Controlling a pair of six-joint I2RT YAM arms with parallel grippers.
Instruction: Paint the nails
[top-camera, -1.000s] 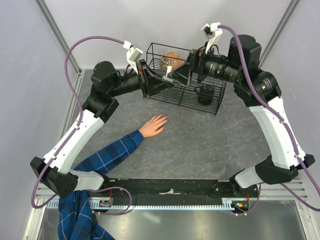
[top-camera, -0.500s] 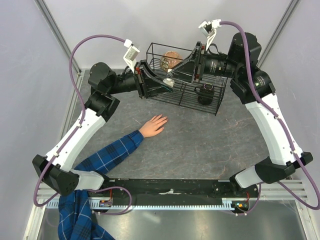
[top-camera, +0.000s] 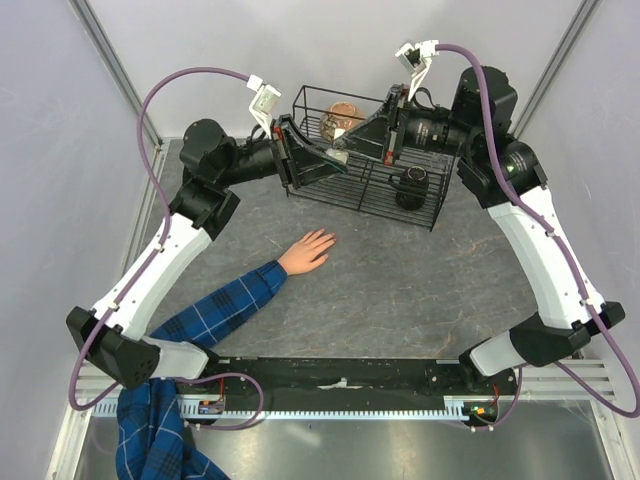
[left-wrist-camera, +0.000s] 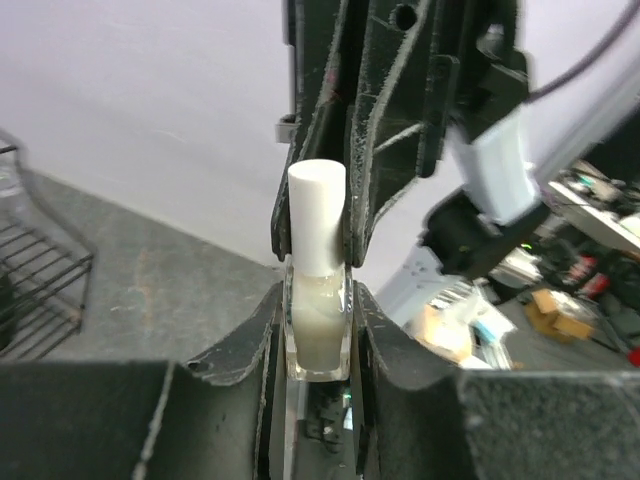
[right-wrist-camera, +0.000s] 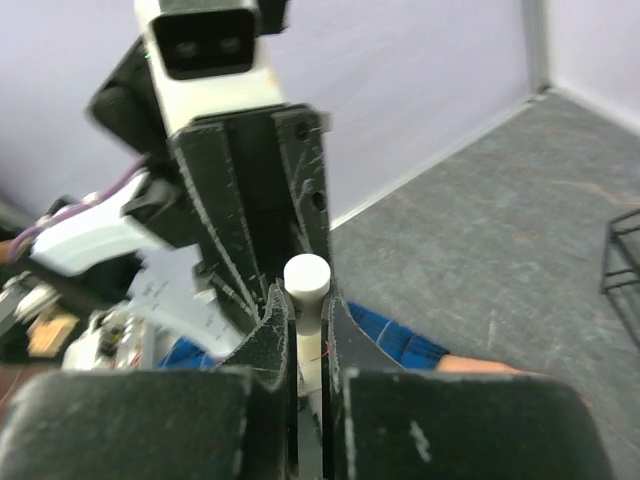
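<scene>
- Left gripper (left-wrist-camera: 318, 350) clamps the clear bottle (left-wrist-camera: 318, 318), bracing it.
- Right gripper (right-wrist-camera: 307, 335) pinches the white cap (right-wrist-camera: 307, 277) (likely to unscrew it).
- Plaid-sleeved hand (top-camera: 307, 250) lies flat, nails (top-camera: 330, 238) reachable.

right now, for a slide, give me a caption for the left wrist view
Two-arm grip: the left claw holds the small clear bottle, the right claw clamps its white cap.

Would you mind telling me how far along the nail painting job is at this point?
Done: the bottle is up, clamped in the left gripper. In hand: the right gripper is shut on its white cap, not yet off. Left: uncapping, then painting the nails of the hand lying on the table; both grippers are far from it.
</scene>
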